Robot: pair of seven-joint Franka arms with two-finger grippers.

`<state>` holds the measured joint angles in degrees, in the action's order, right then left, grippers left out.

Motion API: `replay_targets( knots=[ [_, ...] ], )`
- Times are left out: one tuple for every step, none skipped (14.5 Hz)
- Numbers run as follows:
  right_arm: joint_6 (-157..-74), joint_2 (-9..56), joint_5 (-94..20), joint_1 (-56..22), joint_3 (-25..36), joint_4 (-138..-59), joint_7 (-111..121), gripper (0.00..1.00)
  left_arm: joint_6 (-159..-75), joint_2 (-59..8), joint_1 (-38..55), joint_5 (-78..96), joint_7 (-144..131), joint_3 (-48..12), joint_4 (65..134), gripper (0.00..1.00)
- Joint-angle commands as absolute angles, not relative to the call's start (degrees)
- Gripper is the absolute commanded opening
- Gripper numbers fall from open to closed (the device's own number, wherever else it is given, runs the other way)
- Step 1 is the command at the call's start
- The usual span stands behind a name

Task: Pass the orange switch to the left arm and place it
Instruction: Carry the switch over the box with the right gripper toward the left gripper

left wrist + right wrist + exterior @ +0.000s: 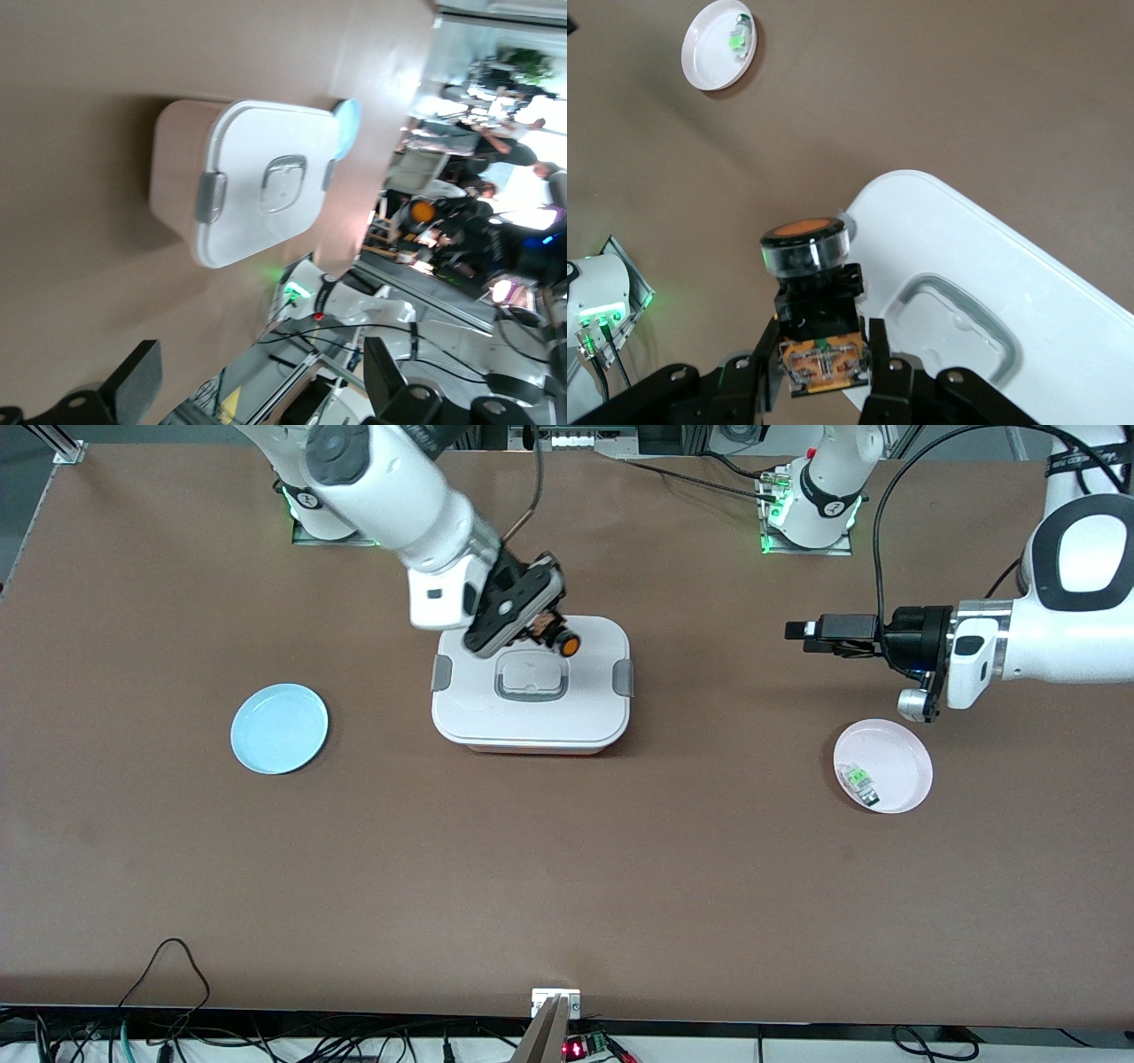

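Brown table carries white lidded box mid-table, blue plate toward the right arm's end, pink plate toward the left arm's end.

I count one large white rounded-rectangular lidded box, two round plates, one pale blue and one pink, and two small switches: an orange-capped one and a green-and-clear one. My own grippers number two.

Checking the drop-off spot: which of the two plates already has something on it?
The pink plate, near the left arm's end, holds a small green part; the blue plate holds nothing.
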<state>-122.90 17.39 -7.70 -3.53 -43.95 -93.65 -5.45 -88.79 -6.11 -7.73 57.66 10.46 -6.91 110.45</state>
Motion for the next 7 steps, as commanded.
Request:
replay_targets(
  knots=[
    [-124.54,20.73,-1.08,-8.77,-44.12,-89.84,-10.88,0.0,-90.44,-5.45,-7.56,63.88,18.7,-7.03,114.25,1.0],
    [-124.45,22.4,1.73,-10.79,-44.12,-87.82,-12.73,0.0,-91.14,-5.36,-7.38,64.33,19.16,-7.38,114.34,1.0],
    [-124.45,24.33,5.06,-12.64,-44.03,-85.8,-15.18,0.0,-91.93,-5.19,-7.3,65.29,19.42,-7.64,114.43,1.0],
    [-124.45,26.61,8.49,-14.31,-44.03,-83.52,-17.9,0.0,-92.11,-5.1,-6.95,65.91,19.6,-7.99,114.43,1.0],
    [-124.45,28.89,11.4,-16.15,-43.95,-80.89,-20.28,0.0,-92.11,-5.01,-6.68,66.18,19.86,-9.04,114.43,1.0],
    [-124.45,31.0,14.04,-18.09,-43.68,-78.42,-22.74,0.0,-92.28,-4.92,-6.68,66.18,19.78,-10.27,114.43,1.0],
    [-124.45,33.11,17.28,-19.85,-43.68,-76.14,-24.76,0.0,-92.72,-4.83,-6.68,66.18,19.6,-11.5,114.52,1.0]
  ],
)
